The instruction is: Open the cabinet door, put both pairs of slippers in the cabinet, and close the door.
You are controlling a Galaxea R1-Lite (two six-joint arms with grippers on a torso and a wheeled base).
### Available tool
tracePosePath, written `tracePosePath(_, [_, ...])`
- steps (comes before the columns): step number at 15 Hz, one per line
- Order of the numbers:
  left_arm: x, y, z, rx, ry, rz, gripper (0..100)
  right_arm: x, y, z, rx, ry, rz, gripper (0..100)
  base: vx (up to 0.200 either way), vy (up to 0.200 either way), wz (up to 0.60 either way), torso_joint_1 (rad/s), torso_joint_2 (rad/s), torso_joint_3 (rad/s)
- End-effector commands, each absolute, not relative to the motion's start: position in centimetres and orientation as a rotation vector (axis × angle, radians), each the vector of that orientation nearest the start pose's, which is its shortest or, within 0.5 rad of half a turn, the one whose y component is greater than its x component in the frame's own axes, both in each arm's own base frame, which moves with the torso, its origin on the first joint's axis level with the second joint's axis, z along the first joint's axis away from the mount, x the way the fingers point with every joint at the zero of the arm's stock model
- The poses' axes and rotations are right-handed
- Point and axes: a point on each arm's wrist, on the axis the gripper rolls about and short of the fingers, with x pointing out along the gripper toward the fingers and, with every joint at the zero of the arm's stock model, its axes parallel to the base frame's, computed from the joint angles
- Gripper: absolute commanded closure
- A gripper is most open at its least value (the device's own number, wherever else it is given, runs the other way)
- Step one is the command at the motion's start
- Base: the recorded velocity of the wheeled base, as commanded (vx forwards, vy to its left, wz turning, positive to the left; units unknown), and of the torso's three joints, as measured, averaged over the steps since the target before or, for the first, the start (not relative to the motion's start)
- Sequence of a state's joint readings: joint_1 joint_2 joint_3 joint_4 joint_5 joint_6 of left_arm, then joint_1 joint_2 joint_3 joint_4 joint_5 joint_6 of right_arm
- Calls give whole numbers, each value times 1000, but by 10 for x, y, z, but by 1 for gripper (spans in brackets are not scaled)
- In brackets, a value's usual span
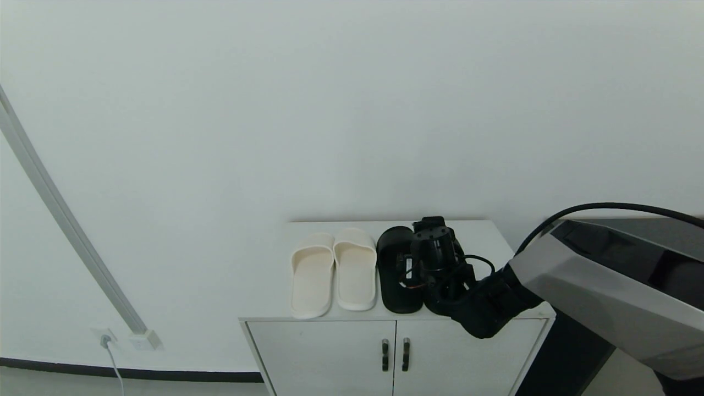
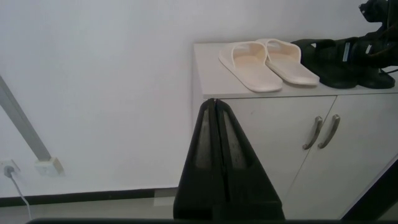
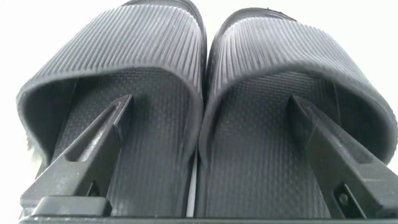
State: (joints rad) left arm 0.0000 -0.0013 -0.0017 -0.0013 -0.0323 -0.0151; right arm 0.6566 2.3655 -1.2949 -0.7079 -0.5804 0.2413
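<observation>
Right wrist view: ribbed, rounded black slippers (image 3: 155, 50).

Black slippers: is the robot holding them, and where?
Not gripped yet: the right gripper is open, one finger inside each of the black slippers, under the straps.

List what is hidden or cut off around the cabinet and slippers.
Inside the cabinet: hidden behind shut doors, head and left wrist views.
The cabinet's base: cut off by head view's lower edge.
One of the black slippers: largely covered by the right arm, head view.
Their heels: cut off at right wrist view's lower edge.
</observation>
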Motion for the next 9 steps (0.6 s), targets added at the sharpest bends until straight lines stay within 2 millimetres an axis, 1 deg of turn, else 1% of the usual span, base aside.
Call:
tracePosePath(1, [-23, -1, 76, -14, -3, -32, 100, 374, 268, 56, 28, 298, 33, 0, 0, 0, 0, 0, 0, 0])
tracePosePath(6, [-23, -1, 76, -15, -3, -34, 100, 376, 267, 57, 29, 293, 28, 0, 0, 0, 0, 0, 0, 0])
tracePosePath(7, [-23, -1, 76, -15, -3, -34, 100, 376, 267, 58, 29, 292, 28, 100, 0, 0, 0, 0, 0, 0])
tracePosePath(9, [-23, -1, 76, -15, -3, -34, 100, 376, 267, 57, 31, 292, 28, 100, 0, 0, 0, 0, 0, 0])
